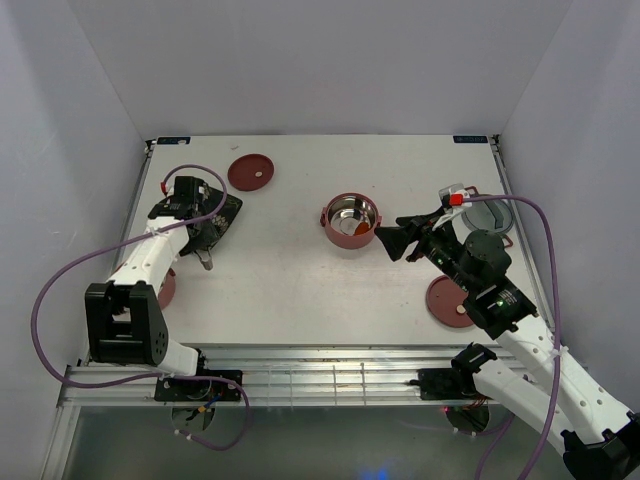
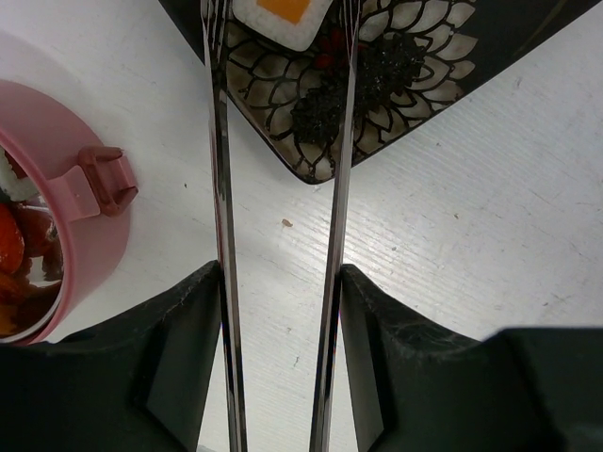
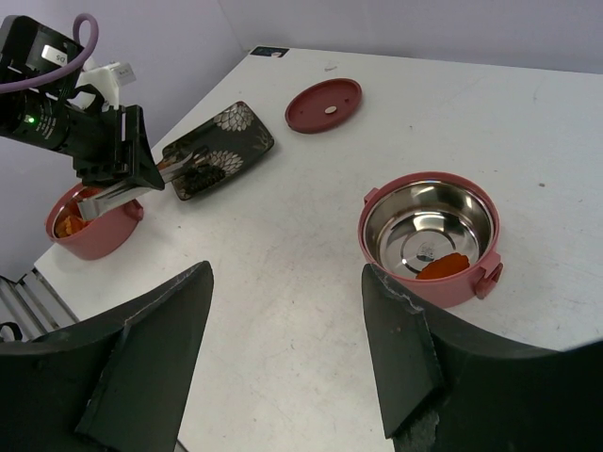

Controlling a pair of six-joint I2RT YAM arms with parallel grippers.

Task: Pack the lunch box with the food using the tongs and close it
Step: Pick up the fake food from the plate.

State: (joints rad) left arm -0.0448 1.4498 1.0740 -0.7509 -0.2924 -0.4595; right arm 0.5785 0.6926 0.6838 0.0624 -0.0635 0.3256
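**Left jaws hold the tongs over the plate; right jaws wide and empty**

The left jaws are closed on the one pair of tongs point(image 2: 332, 282). The two black fingers point(image 2: 179, 377) press from outside on the two thin silver arms, which run forward side by side with a gap between them. The tips reach over the single dark floral plate point(image 2: 283, 122). One white piece point(image 2: 283, 14) with an orange centre lies between the arms at the top edge of the left wrist view. Whether the metal touches it cannot be told. Just beside it on the plate lies a heap of dark crumbs point(image 2: 372, 75) with a few red specks.

To the left of the tongs stands the first tier point(image 2: 89, 254) of the lunch box. It is near the plate's corner but apart from it, with one side handle turned toward the tongs. Inside are orange-red pieces, cut off by the frame and too few in view to count.

The right jaws stand wide with nothing between their fingers point(image 3: 405, 367). In the top view their tips show just beside the second tier point(image 1: 350, 240). This tier stands mid-bench and holds one orange piece point(image 3: 441, 268) on its steel bottom.

Two dark-red lids lie flat on the bench point(image 1: 300, 290), both off. The far lid point(image 1: 250, 172) is beyond the plate, and the near lid point(image 1: 450, 300) is beside the right arm. One grey round disc point(image 1: 495, 212) lies at the right edge, partly hidden by that arm.
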